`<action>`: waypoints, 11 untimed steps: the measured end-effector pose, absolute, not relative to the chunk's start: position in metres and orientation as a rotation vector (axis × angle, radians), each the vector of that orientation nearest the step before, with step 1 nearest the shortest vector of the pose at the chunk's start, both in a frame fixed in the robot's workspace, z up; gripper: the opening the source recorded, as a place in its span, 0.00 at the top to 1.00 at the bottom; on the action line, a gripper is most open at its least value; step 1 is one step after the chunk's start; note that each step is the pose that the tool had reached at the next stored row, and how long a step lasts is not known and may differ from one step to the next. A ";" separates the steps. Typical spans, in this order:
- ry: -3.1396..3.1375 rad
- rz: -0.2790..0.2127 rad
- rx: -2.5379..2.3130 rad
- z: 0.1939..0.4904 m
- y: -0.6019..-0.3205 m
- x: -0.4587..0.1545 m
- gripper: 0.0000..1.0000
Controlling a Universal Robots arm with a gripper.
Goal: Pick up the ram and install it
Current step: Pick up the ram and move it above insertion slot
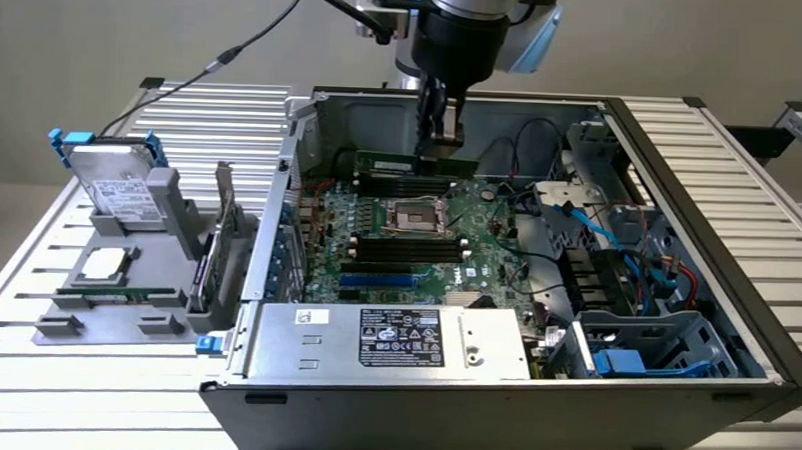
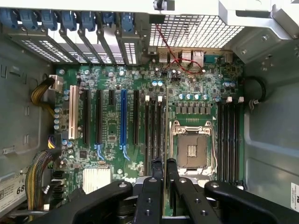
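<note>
Claw (image 1: 440, 144) clamped on the ram (image 1: 387, 164), which hangs directly beneath it, low over the motherboard (image 2: 112, 88), long axis parallel to the black memory slots (image 2: 154, 135) beside the CPU socket (image 2: 191, 150); apparently not yet seated.

The motherboard (image 1: 414, 240) lies in the case (image 1: 501, 419). The ram (image 1: 383, 164), in the gripper (image 1: 442, 151), hangs above it. A tray (image 1: 105, 315) sits to the exterior view's left.

matt black tool (image 2: 164, 165), green circuit-board ram (image 1: 390, 165), glossy green motherboard (image 2: 112, 135), bare grey sheet-metal case (image 1: 365, 119), ribbed aluminium table (image 1: 102, 395)
</note>
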State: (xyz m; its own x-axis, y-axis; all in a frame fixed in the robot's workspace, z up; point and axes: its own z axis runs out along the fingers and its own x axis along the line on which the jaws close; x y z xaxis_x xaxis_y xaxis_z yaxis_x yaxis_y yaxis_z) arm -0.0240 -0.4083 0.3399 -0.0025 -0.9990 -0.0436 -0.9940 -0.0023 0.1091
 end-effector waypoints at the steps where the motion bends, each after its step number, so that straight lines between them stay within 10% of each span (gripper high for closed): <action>1: -2.186 -0.165 2.186 0.339 -0.408 -0.024 0.85; 11: -2.202 -0.133 2.203 0.329 -0.406 -0.025 0.85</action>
State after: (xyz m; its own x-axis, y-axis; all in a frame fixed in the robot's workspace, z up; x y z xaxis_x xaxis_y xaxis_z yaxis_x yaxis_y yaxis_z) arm -0.0247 -0.4057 0.3285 -0.0011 -0.9991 -0.0434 -0.9970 -0.0023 0.0774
